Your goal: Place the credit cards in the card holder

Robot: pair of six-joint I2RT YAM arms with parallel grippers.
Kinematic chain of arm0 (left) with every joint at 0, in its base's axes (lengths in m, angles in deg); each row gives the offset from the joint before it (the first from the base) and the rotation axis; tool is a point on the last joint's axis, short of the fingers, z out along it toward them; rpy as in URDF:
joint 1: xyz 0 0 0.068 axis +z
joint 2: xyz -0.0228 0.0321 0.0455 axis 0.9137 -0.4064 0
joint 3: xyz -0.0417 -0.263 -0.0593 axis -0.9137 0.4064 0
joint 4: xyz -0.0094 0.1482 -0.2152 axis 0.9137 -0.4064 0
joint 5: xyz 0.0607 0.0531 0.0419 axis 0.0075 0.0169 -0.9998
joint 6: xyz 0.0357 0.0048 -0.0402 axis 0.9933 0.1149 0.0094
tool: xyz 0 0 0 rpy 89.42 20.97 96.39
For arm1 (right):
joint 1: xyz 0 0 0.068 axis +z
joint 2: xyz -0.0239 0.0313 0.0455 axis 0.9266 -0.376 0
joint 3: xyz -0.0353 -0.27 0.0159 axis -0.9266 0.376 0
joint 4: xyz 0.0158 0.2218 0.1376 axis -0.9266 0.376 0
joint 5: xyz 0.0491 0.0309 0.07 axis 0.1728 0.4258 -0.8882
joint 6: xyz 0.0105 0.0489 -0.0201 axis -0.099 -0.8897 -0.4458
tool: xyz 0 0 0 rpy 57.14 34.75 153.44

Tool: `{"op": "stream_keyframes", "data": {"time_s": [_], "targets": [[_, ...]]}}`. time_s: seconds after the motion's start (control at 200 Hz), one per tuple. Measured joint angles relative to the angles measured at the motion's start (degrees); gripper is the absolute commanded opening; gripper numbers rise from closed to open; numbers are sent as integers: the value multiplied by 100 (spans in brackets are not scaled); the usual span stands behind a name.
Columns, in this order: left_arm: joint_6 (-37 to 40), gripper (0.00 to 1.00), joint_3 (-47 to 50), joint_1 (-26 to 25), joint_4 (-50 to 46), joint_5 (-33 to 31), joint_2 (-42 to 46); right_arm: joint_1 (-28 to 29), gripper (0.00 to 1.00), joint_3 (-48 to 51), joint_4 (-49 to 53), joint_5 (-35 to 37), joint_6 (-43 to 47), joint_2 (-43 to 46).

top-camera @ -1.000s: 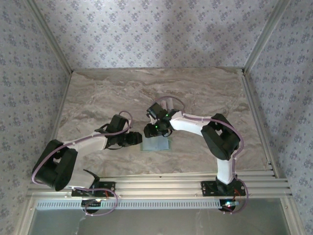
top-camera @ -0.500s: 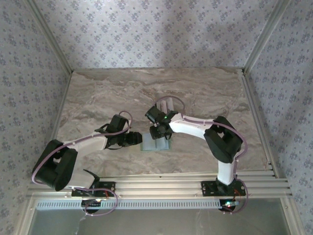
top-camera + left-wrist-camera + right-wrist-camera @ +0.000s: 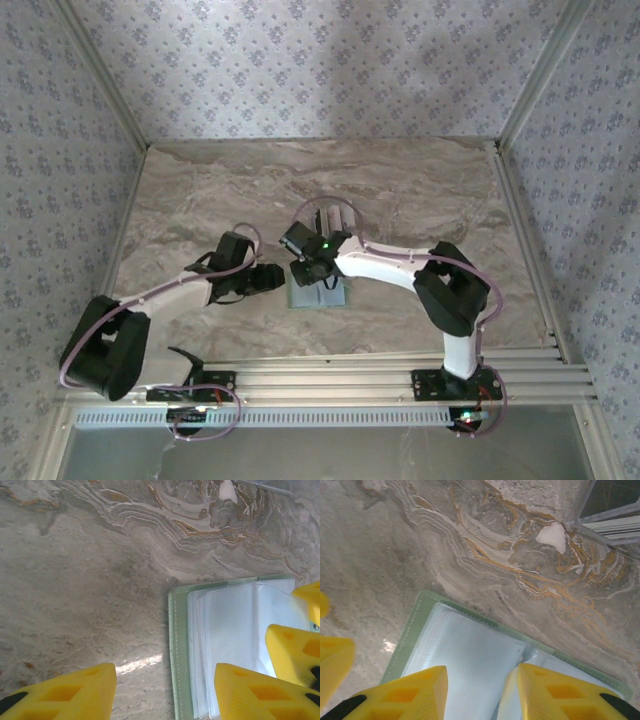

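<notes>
The card holder (image 3: 318,297) lies open on the marble table, pale green with a stitched border (image 3: 178,645) and clear plastic sleeves (image 3: 470,655) inside. My left gripper (image 3: 165,690) is open and straddles the holder's left edge; from above it sits at the holder's left (image 3: 278,278). My right gripper (image 3: 482,685) is open low over the sleeves, one finger (image 3: 555,690) against a lifted sleeve flap, and from above it hangs over the holder's far edge (image 3: 312,272). Shiny credit cards (image 3: 338,213) lie farther back, partly hidden by the right arm; their corner (image 3: 612,507) shows in the right wrist view.
The two grippers stand close together; the right one's yellow fingers (image 3: 295,645) show in the left wrist view and a left finger (image 3: 332,655) in the right wrist view. Bare marble (image 3: 200,190) stretches to the left and back. Patterned walls enclose the table.
The right gripper has turned in place over the card holder and its jaws have narrowed a little. The left gripper has edged forward and opened slightly.
</notes>
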Motion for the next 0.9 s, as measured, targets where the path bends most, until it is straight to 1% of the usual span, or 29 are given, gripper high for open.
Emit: {"op": "stream_keyframes", "data": {"time_s": [0.235, 0.39, 0.49, 0.565, 0.63, 0.899], "targets": [[-2, 55, 28, 20, -37, -44, 9, 87, 41, -59, 409, 654, -90, 0], [-2, 55, 28, 22, -52, -44, 11, 11, 44, -15, 625, 1178, -260, 90], [-2, 55, 31, 26, -59, -44, 11, 63, 45, 9, 599, 1421, -247, 254], [-2, 55, 31, 42, -59, -42, 11, 179, 44, 2, 520, 1401, -177, 326], [-2, 56, 31, 42, -59, -44, 11, 260, 42, -11, 413, 1228, -107, 299], [-2, 56, 66, 79, -61, -44, 11, 293, 38, -234, 192, 474, 107, -319]]}}
